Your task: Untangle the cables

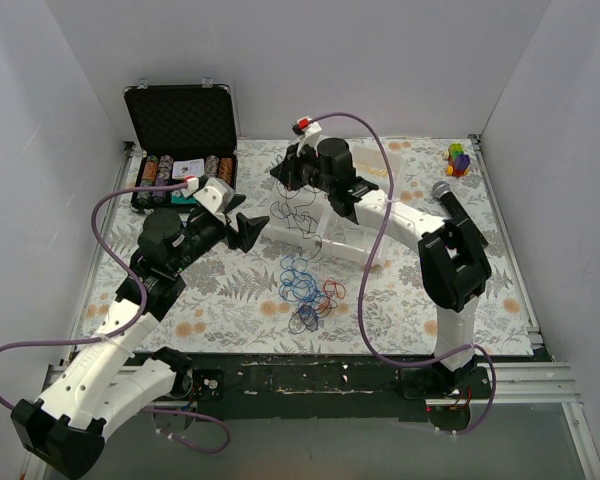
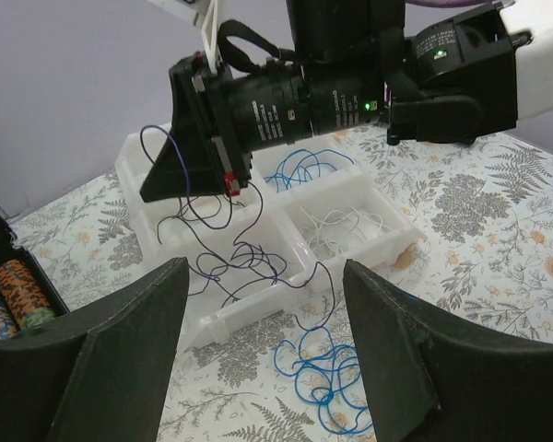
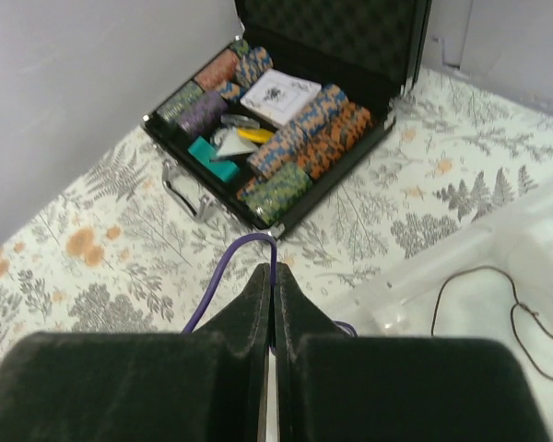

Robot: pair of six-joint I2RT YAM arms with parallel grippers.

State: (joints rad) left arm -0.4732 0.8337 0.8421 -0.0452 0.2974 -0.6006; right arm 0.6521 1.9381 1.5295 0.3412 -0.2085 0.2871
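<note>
table (image 1: pixel 230 300), floral cloth, both arms reaching in over it. black case (image 1: pixel 180 120) open at far left, chips inside; not part of the job.

white tray (image 2: pixel 147 221) mid-table, divided into compartments. one holds a blue cable (image 2: pixel 304 170), the next a few white cables (image 2: pixel 346 226). these read as already sorted.

tangle (image 1: pixel 305 288) of blue, red and dark loops lies on the cloth just in front of the tray, near side. loose, but loops overlap.

left gripper (image 1: pixel 255 230) hangs beside the tray with fingers spread wide, nothing between them.

right gripper (image 3: pixel 273 276) is above the tray's left compartment, fingers pressed together on a purple cable (image 2: pixel 212 216). that cable drops into the compartment, crosses the front wall and runs down toward the blue loops on the cloth. whether it is caught in them, cannot tell.

judgement: partway. some cables in the tray, one in hand, most of the heap left to separate.
</note>
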